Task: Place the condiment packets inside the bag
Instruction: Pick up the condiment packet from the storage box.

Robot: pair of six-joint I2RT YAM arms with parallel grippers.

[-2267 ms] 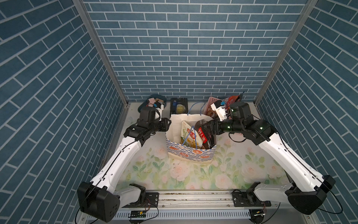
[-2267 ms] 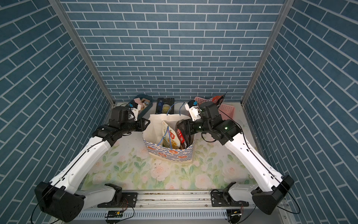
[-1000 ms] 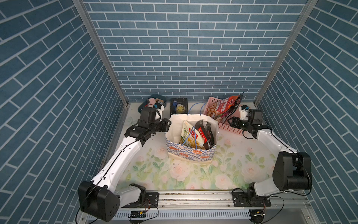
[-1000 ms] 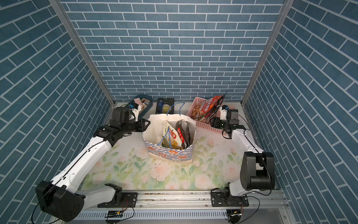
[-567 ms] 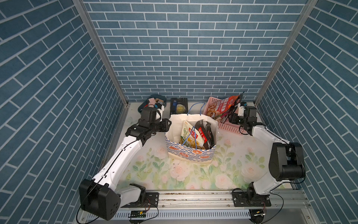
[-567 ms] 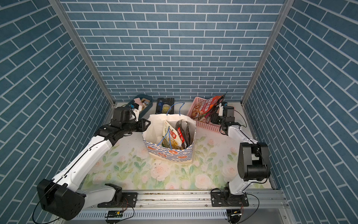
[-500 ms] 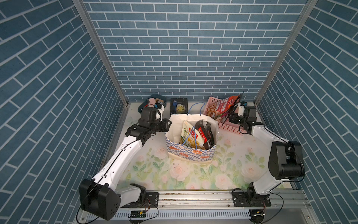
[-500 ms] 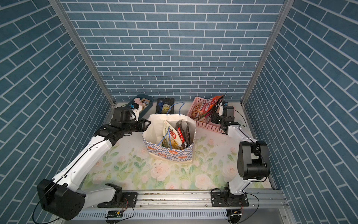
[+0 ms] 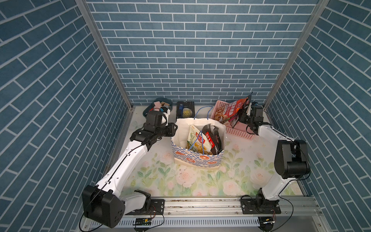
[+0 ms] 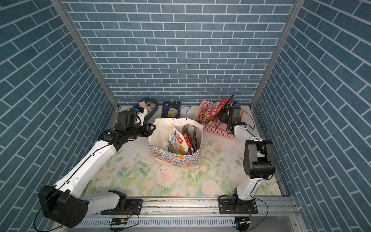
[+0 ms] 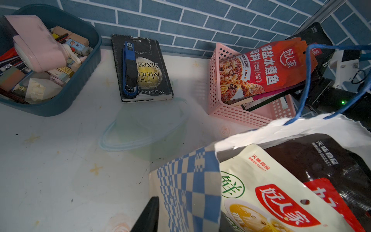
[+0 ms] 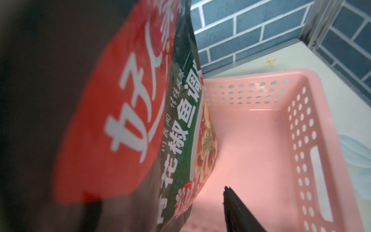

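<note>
— Where do the condiment packets [image 9: 195, 140] sit?

— Several stand upright in the bag [image 9: 197, 160] in the middle of the desk [image 9: 200, 180]. More lean in the pink basket [image 9: 241, 133] at the back right, with a red-orange packet [image 9: 228, 110] in front.

— What does the right wrist view add?

— It shows a dark green packet [image 12: 180, 130] with a red patch close up, and the basket's pink floor beside it. 1 finger [image 12: 236, 211] of the right end effector [image 9: 240, 118] stands clear of that packet. The other is hidden behind it. The jaws are spread, not pinching.

— And the left?

— In both top views the left end effector [image 10: 150, 128] is at the bag's left rim. Its wrist view puts 1 finger [image 11: 148, 215] outside the checkered wall, but it isn't clamped on that wall. That view shows the black book [image 11: 150, 80] with a blue clip [image 11: 129, 70] lying on it. It also shows oddments in the dark blue tub [image 11: 60, 96].

— Anything in the way?

— The bag's blue cord handles [image 11: 307, 80] cross in front of the basket there. From above, the right end effector shows beside the leaning packets.
</note>
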